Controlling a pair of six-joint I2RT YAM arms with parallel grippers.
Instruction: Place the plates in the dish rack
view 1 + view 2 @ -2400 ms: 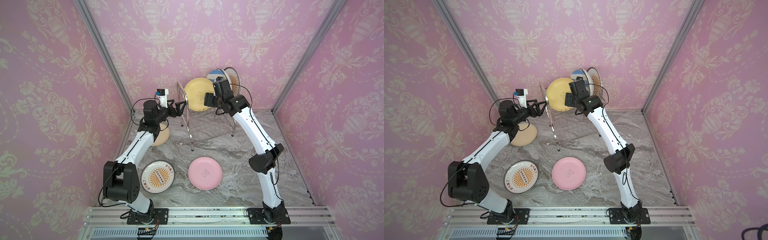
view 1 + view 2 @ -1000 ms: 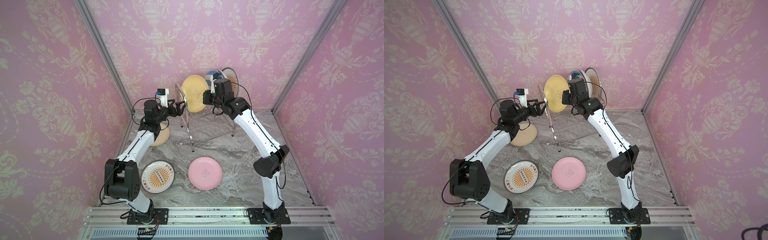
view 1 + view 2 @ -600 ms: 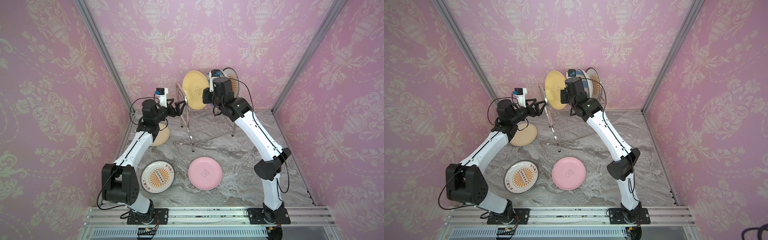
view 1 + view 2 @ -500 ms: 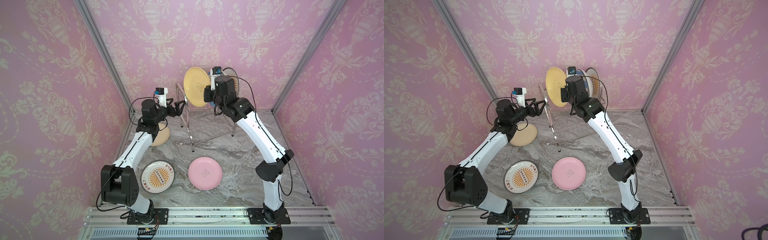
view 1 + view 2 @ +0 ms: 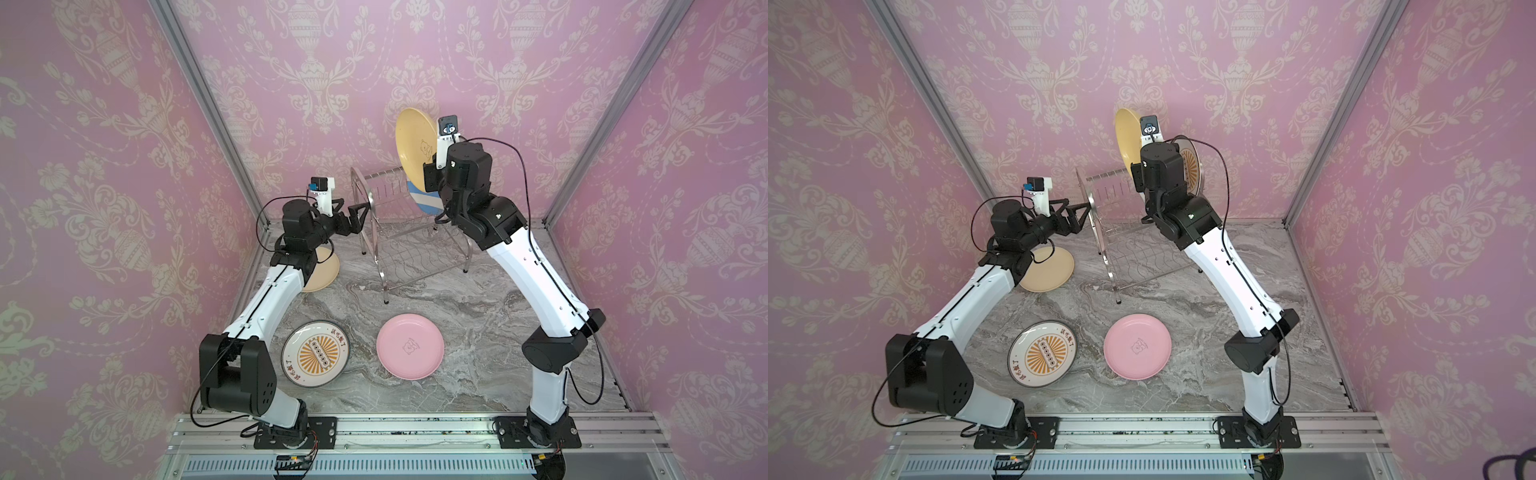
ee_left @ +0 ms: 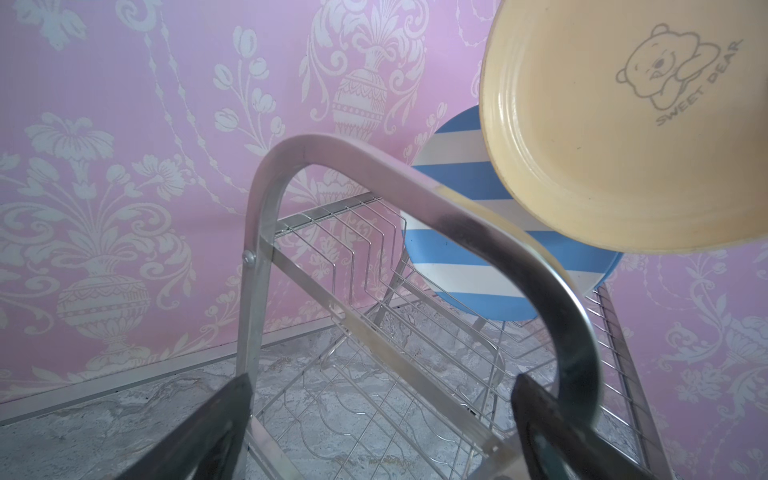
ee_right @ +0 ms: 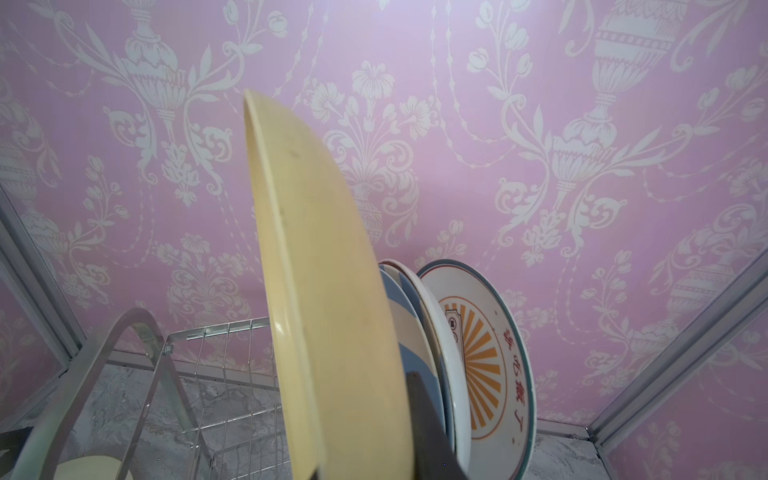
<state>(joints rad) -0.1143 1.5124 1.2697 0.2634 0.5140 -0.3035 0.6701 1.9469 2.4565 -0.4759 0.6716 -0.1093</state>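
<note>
My right gripper point(image 5: 430, 164) is shut on the rim of a yellow plate point(image 5: 415, 141), held upright and high above the upper tier of the silver dish rack point(image 5: 376, 232). In the right wrist view the yellow plate point(image 7: 324, 311) hangs edge-on beside a blue-white striped plate point(image 7: 405, 332) and a sunburst plate point(image 7: 482, 365) that stand in the rack. My left gripper point(image 5: 360, 214) is open, with its fingertips against the rack's looped side frame point(image 6: 374, 174). A pink plate point(image 5: 410, 345), a sunburst plate point(image 5: 316, 353) and a cream plate point(image 5: 322, 270) lie flat on the table.
The marble table is boxed in by pink patterned walls on three sides, with metal corner posts point(image 5: 208, 124). The rack stands close to the back wall. The cream plate lies partly under my left arm point(image 5: 270, 299).
My right arm has lifted the yellow plate from the rack's upper tier to high above it and turned it more edge-on. The left gripper has stayed at the rack's side frame.
</note>
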